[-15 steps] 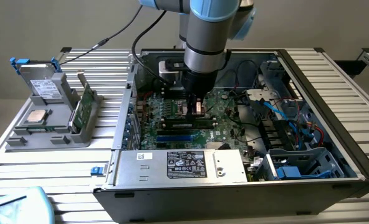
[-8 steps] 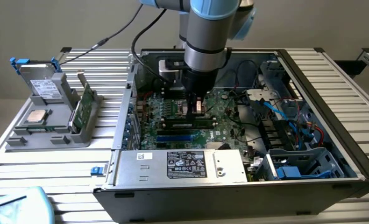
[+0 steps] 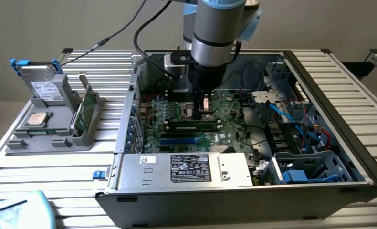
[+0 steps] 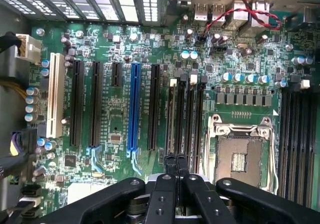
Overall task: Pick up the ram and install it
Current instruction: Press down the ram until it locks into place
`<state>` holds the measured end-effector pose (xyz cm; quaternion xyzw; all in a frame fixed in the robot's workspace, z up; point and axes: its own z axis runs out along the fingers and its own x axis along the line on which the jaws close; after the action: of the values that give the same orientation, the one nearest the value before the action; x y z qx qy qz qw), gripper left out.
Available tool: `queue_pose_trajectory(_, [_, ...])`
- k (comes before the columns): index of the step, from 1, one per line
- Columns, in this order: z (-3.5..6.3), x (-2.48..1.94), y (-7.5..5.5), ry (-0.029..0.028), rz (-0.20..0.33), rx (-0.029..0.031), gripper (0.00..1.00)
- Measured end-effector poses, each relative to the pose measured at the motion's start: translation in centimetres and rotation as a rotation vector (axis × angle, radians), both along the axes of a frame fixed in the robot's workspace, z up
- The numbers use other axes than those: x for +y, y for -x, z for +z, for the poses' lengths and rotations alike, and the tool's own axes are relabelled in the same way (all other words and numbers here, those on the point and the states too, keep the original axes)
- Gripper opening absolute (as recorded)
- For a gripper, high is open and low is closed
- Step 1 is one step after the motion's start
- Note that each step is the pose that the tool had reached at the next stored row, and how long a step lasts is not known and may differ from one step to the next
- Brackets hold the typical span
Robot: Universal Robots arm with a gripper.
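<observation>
Tool: black two-finger tool, clenched with nothing between its fingers, low over the green motherboard.
Ram: long narrow green stick with black chips, apparently seated in a slot just in front of the tool, long axis running across the exterior view.
Case: open grey computer case holds board and power supply.
Tabletop: grey slotted holder carries a wider green card.
</observation>
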<state>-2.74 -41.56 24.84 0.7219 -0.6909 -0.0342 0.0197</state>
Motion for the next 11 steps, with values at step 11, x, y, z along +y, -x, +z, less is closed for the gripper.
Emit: queue_pose_trajectory(11, [0.46,-0.15,-0.21,-0.0023,0.0,0.0002,0.11])
